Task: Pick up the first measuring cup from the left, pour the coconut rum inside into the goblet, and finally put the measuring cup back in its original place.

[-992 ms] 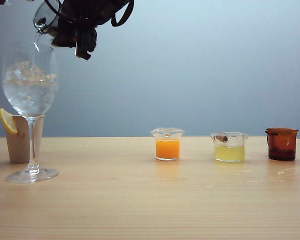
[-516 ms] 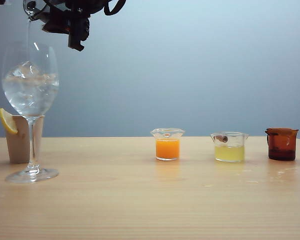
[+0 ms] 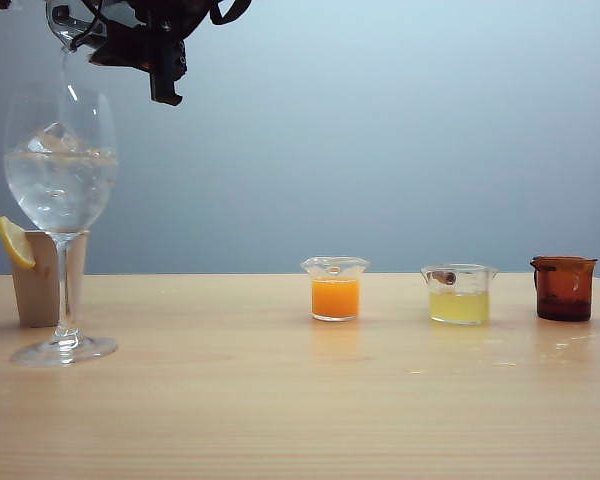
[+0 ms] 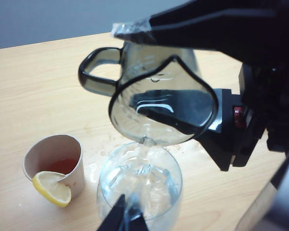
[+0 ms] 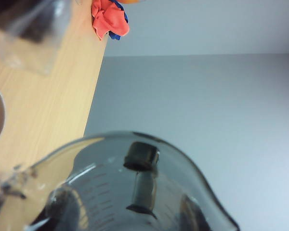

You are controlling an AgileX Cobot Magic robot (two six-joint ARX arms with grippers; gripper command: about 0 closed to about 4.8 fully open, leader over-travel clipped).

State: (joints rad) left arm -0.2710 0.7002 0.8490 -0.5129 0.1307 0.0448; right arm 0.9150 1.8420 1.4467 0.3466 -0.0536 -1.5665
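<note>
High at the exterior view's left, my right gripper [image 3: 130, 40] is shut on the smoky grey measuring cup [image 3: 68, 18]. The cup is tipped steeply, its spout right over the goblet [image 3: 60, 160]. The goblet holds ice and clear coconut rum [image 3: 60, 190]. From the left wrist view, the tilted measuring cup [image 4: 159, 96] shows its handle and mouth, and a thin trickle leaves the spout into the goblet [image 4: 139, 178] below. My left gripper [image 4: 131, 219] hangs above the goblet's near side, its dark tips together, holding nothing. The cup [image 5: 135, 192] fills the right wrist view, held by my right gripper [image 5: 135, 219].
A beige cup with a lemon wedge [image 3: 38, 275] stands just behind the goblet's stem. Along the table's back, rightwards, stand a cup of orange liquid [image 3: 335, 290], a cup of pale yellow liquid [image 3: 459, 295] and an amber-brown cup [image 3: 563, 288]. A red cloth [image 5: 108, 17] lies at the table's edge.
My right gripper has lifted the measuring cup up and left and rolled it to a steeper tilt over the goblet. The left gripper has kept still.
</note>
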